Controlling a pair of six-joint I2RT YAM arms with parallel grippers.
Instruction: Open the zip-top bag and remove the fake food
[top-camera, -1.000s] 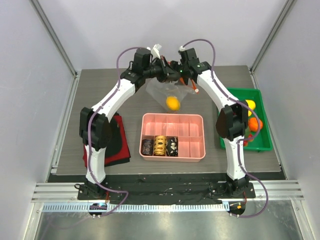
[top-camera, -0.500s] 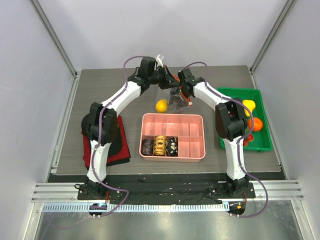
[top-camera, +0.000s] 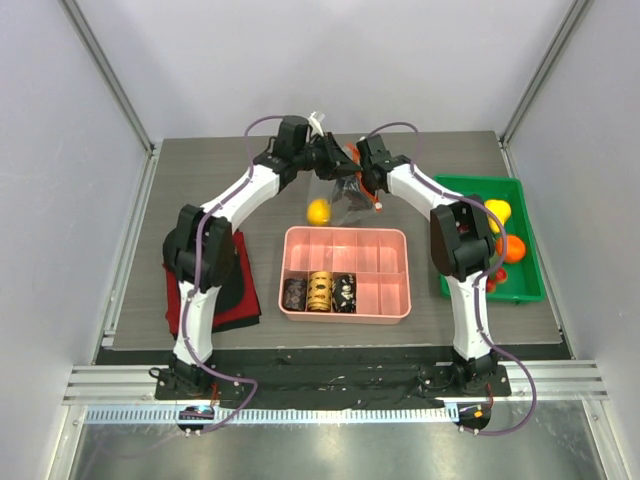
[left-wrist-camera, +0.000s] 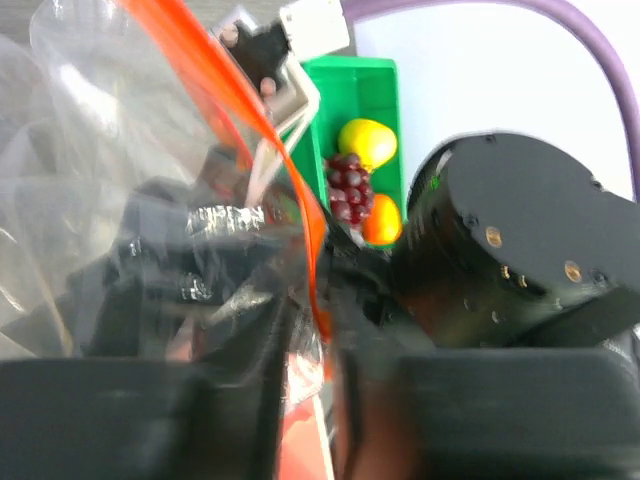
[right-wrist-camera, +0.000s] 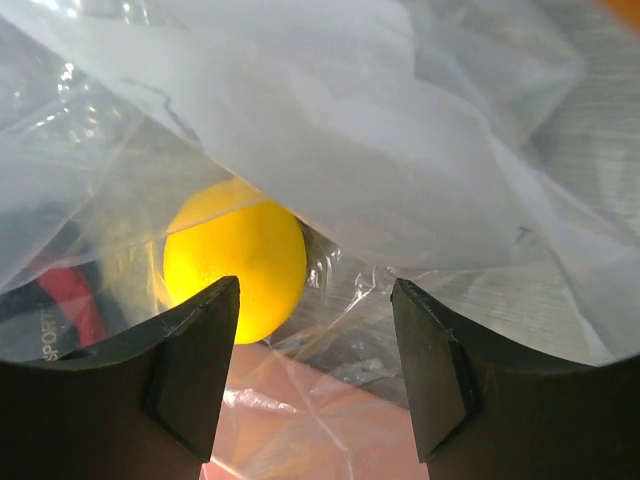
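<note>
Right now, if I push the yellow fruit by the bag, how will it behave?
The yellow fruit looks round and glossy, so it would probably roll and could be slippery to pinch. The zip-top bag drapes over it in loose folds, so the film will likely crumple rather than stop it.

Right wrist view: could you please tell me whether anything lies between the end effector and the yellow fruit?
Yes: clear film of the bag drapes between the right end effector and the yellow fruit, covering at least its top. Nothing else visibly intervenes.
</note>
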